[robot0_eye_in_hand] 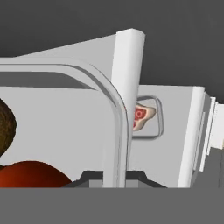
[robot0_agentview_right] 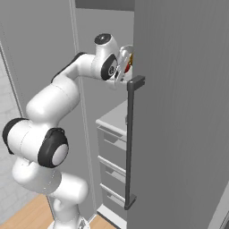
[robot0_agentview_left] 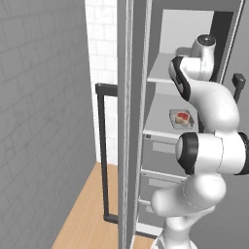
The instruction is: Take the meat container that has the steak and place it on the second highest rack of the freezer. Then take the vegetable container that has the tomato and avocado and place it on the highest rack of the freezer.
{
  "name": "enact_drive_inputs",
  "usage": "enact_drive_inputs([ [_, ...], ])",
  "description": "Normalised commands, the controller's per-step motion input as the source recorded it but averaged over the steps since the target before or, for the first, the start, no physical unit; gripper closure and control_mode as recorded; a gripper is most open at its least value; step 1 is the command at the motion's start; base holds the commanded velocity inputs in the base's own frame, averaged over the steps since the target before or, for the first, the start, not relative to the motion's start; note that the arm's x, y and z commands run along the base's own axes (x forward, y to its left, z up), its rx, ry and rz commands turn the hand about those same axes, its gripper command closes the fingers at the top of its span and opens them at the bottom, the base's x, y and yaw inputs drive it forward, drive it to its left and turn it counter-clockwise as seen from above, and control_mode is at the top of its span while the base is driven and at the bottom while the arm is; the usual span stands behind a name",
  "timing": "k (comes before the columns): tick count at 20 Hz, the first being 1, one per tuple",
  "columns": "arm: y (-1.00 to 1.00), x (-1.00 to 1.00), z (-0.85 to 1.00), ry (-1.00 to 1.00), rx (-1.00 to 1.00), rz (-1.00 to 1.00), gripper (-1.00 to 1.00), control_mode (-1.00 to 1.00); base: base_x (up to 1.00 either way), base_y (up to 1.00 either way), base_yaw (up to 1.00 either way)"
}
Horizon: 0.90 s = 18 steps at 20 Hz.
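Two containers matter here, and one is already home: the meat container [robot0_agentview_left: 182, 118] with the steak [robot0_agentview_left: 183, 116] sits flat on the second highest rack [robot0_agentview_left: 158, 130] of the freezer [robot0_agentview_left: 146, 29], just above the drawers [robot0_agentview_left: 158, 168]. The other, the vegetable container [robot0_eye_in_hand: 111, 127], is pinched by its rim in the tool [robot0_eye_in_hand: 116, 177], whose jaws are clamped tight on the clear wall; the tomato [robot0_eye_in_hand: 30, 174] and the avocado [robot0_eye_in_hand: 6, 127] lie inside it, close to the camera in the hand view. In the right base view the tool [robot0_agentview_right: 121, 67] holds this container up at the freezer's open front, level with the top of the dark door handle [robot0_agentview_right: 130, 143] and above the lower shelf. The relation that counts is height and depth: the highest rack [robot0_agentview_left: 163, 74] lies ahead of the held container, deeper into the freezer, while the steak shows below and beyond the container's rim in the hand view. I judge that the container must travel inward along the upper shelf with its base above the shelf's front edge before being let go. Whether its base already clears that edge I cannot tell, since the arm hides the spot in the left base view.
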Motion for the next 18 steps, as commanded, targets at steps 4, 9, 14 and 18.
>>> enact_drive_inputs([
  [4, -0.07, 0.24, -0.26, 0.0, 0.0, 0.0, 1.0, -1.0, 0.0, 0.0, 0.0],
  [9, -0.01, 0.54, 0.0, 0.0, 0.0, -0.03, 1.0, -1.0, 0.0, 0.0, 0.0],
  [14, -0.11, 0.53, 0.0, 0.0, 0.0, -0.06, 1.0, -1.0, 0.0, 0.0, 0.0],
  [18, -0.26, 0.31, -0.09, 0.0, 0.0, -0.11, 1.0, -1.0, 0.0, 0.0, 0.0],
])
